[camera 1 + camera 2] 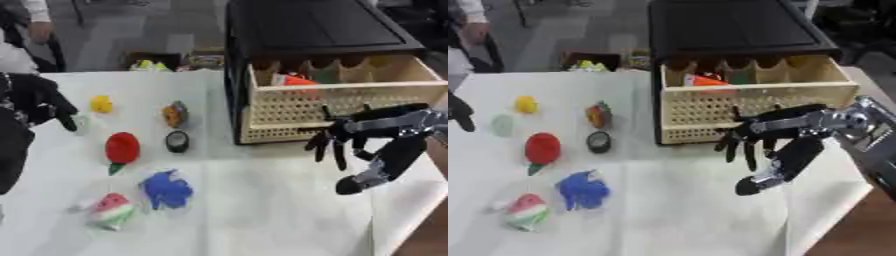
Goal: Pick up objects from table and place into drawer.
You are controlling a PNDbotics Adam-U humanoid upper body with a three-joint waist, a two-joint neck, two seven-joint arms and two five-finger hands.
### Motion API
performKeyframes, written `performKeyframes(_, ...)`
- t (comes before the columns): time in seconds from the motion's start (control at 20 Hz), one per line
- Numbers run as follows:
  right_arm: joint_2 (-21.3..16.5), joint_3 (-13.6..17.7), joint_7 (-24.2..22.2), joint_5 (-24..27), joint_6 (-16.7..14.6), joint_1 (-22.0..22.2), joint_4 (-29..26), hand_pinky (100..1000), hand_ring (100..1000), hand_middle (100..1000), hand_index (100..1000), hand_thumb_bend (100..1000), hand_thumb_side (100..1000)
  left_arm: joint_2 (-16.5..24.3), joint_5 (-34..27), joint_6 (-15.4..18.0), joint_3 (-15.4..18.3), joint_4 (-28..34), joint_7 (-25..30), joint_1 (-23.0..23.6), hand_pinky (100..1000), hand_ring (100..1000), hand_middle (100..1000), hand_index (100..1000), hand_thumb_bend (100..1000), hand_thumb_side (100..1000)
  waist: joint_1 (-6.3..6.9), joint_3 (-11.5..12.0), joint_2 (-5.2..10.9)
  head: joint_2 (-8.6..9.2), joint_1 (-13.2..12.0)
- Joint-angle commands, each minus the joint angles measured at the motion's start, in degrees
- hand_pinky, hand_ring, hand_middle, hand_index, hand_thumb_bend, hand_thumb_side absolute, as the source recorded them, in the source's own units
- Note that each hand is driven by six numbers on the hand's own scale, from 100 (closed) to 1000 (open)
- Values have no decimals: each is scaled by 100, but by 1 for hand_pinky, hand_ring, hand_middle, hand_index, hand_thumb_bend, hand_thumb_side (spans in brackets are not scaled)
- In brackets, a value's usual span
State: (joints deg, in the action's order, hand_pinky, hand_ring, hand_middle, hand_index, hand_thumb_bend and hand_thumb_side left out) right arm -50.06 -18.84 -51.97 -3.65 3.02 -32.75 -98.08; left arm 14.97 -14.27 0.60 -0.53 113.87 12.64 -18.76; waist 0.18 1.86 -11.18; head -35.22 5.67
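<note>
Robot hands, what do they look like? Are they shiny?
Mostly black. The right hand has thin black fingers and a thick black thumb, joined to a silver metal wrist, so that part is a bit shiny. The left hand is mostly black with rounded fingers.

The drawer [754, 107] wall hides most of an orange and green thing [710, 80] inside. The left robot hand [39, 100] is cut by the left edge. Small items [175, 64] beyond the table's [262, 210] far edge blur.
</note>
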Motion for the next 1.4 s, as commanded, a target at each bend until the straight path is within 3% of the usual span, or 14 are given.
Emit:
performKeyframes(0.05,-90,85,0,-89,9,-147,64,190,583,741,931,533,571,7,21,-20,31,72,34,-80,430,530,493,635,100,864,-7,28,64,75,22)
performKeyframes(1.4,62,135,0,-184,-86,-527,622,168,568,726,919,563,579,-47,36,-48,42,72,122,-63,435,532,494,633,100,869,-8,149,11,264,58)
